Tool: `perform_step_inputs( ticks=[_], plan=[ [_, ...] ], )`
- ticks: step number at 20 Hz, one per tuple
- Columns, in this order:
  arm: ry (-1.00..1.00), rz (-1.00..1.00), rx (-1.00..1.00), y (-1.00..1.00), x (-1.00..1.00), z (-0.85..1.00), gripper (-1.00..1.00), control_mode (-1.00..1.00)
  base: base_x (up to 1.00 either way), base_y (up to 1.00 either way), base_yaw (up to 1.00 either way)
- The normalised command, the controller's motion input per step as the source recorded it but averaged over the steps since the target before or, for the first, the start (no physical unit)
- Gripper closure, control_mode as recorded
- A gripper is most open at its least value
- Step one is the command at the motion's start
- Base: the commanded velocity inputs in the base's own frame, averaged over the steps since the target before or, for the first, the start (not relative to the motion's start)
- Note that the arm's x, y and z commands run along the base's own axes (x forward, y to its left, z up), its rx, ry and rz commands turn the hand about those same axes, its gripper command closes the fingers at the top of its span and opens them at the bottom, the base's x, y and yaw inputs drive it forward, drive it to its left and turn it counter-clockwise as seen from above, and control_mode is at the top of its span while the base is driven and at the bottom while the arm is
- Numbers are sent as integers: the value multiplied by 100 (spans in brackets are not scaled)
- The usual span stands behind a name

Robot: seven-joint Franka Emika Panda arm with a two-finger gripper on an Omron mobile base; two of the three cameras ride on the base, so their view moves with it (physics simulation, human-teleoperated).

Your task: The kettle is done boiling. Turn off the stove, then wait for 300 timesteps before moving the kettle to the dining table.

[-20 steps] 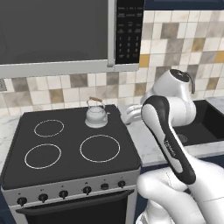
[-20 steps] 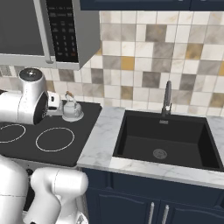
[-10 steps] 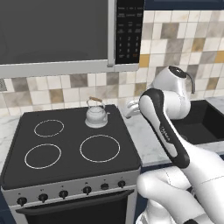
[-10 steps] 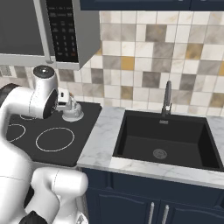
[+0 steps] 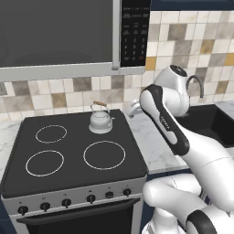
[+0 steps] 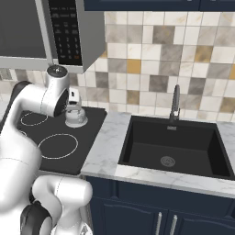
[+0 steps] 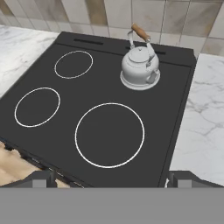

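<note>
Black stove (image 5: pixel 73 151) with kettle (image 5: pixel 101 119) upright on its back-right burner.

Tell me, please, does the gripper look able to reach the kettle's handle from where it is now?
Probably yes. The kettle stands alone on the stove's back right burner, its arched handle upright with nothing above or beside it. The gripper is open and looks down over the cooktop, some way short of the kettle.

Glossy white arm (image 5: pixel 192 151) — rounded links; dark joints
</note>
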Motion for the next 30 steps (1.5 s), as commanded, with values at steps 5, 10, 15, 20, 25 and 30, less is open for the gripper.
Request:
perform_step_inputs(
  ticks=[5, 10, 15, 20, 25, 30],
  plan=[
    [0, 0, 0, 0, 27, -11, -100, -100, 0, 0, 0],
    [0, 0, 0, 1, 14, -13, -100, -100, 0, 0, 0],
    [-1, 2, 0, 10, 0, -19, -100, -100, 0, 0, 0],
    [-4, 3, 0, 6, 6, -5, -100, -100, 0, 0, 0],
    [-11, 5, 0, 0, 22, -1, -100, -100, 0, 0, 0],
    [-12, 5, 0, 0, 18, -2, -100, -100, 0, 0, 0]
  ],
)
